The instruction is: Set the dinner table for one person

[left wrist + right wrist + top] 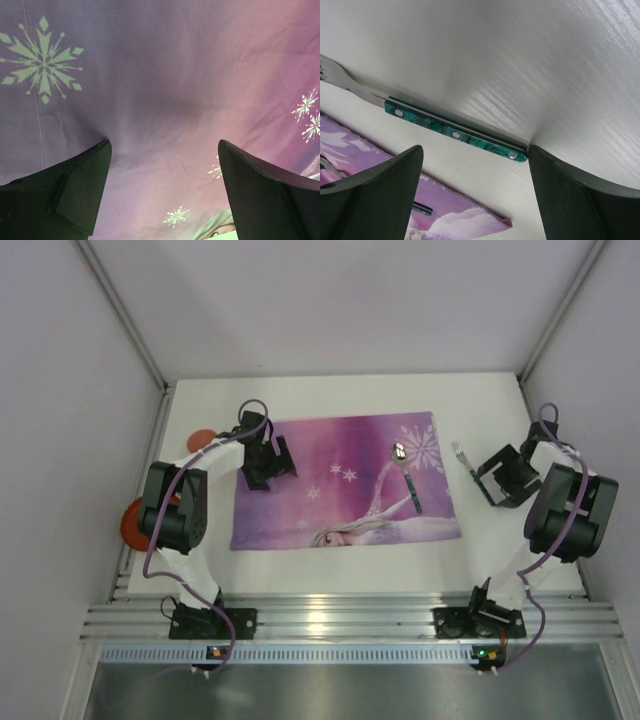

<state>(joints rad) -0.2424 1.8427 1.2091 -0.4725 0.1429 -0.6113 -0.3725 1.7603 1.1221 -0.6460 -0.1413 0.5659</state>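
The surface [330, 565] is carrying the mat [340, 470] at its middle and the fork [455, 134] just off the mat's 3 o'clock edge, where the right hand [474, 149] is hanging wide open by the green handle's end and probably needs centring over it before closing; the left hand [164, 142] is hovering wide over the mat.

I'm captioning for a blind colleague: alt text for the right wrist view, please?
A fork with a marbled green handle lies on the white dinner table just beyond the open right tool. The corner of a purple placemat shows lower left.
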